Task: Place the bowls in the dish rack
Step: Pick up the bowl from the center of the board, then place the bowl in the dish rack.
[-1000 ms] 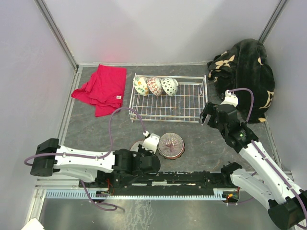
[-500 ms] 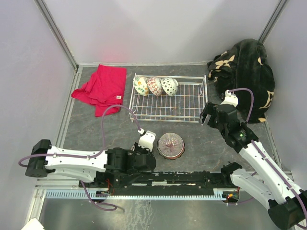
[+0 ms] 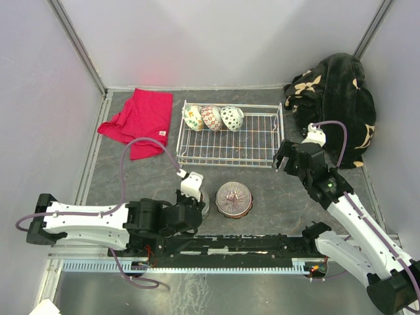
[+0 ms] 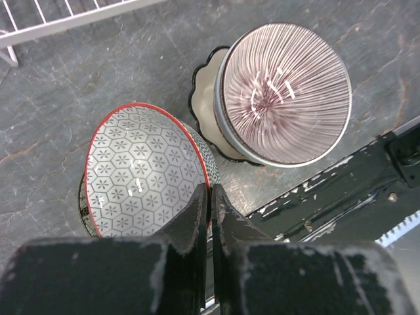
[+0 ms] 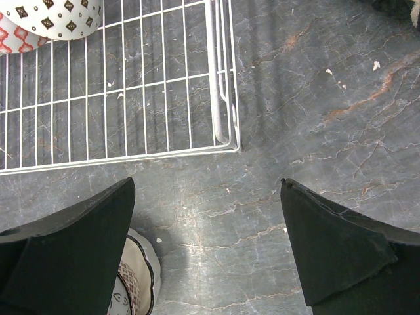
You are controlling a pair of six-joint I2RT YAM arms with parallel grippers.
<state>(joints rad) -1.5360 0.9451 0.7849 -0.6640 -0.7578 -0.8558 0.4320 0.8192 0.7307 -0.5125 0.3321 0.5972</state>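
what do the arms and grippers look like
The left arm and right arm have white shells with black joints. A thin purple cable loops off each towards a white wrist housing. The left gripper has flat black fingers scuffed with pale scratches. The right gripper has broad, black, pointed wedges.

left end effector (image 4: 210,191) — moved up
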